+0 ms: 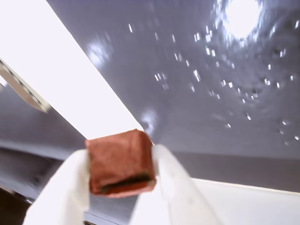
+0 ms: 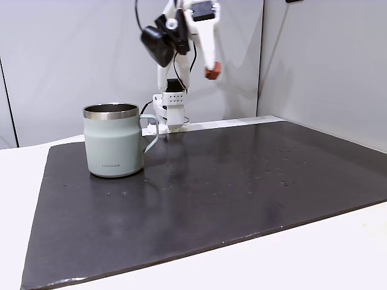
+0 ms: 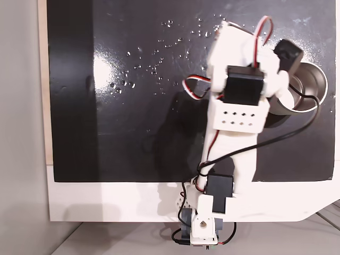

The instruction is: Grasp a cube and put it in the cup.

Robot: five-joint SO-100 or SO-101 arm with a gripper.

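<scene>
- From the side, in a fixed view, the white arm [image 2: 181, 36] stands raised high over the back edge of the dark mat [image 2: 230, 181], its upper part folded forward and its fingers pointing down.
- The gripper [image 2: 211, 74] hangs in the air well above the mat, to the right of the cup [image 2: 115, 142] in that view, and higher than the cup's steel rim.
- In the wrist view the two white fingers [image 1: 65, 187] are clamped on the cube [image 1: 121, 162], one on each side of it; the rust-orange block sits squarely between them, clear of the surface.
- The cup stands upright on the mat, handle turned towards the arm's base.
- From above, in a fixed view, the arm [image 3: 236, 101] reaches out over the mat and covers part of the cup [image 3: 311, 87], whose shiny inside shows at the right edge.
- The white table [image 2: 18, 199] borders the mat.
</scene>
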